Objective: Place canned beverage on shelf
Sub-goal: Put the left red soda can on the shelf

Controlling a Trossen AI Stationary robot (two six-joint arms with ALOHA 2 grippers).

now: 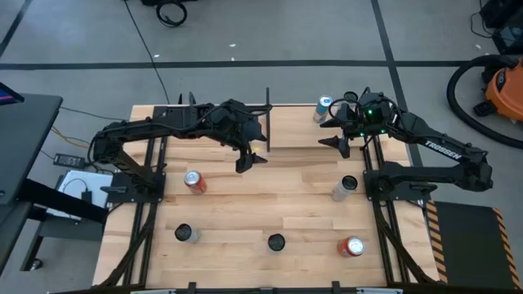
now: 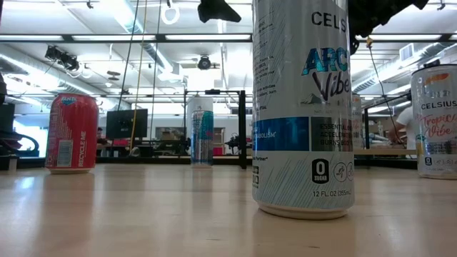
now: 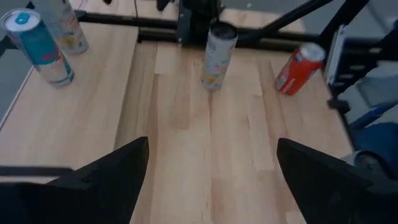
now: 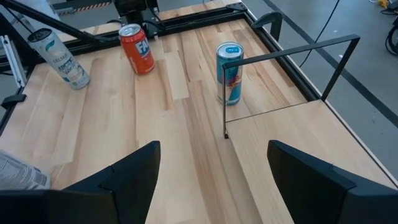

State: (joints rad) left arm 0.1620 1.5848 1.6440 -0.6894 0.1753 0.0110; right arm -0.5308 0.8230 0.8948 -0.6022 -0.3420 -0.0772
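I see my left gripper (image 1: 249,160) released and empty beside the shelf (image 1: 221,135) at the table's far edge; the blue can (image 4: 230,73) stands beside the shelf's frame.

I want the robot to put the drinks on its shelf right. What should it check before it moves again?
1. Left gripper open and empty: ok.
2. Right gripper open and empty: ok.
3. Blue-and-silver can standing upright: ok.
4. That can is on the shelf: not ok. It seems to stand on the darker table planks, just beyond the shelf's black end frame.
5. Room on the shelf panel beside that frame: ok. The part the right wrist view shows is bare.
6. Whether any other can is already on the shelf: cannot tell.
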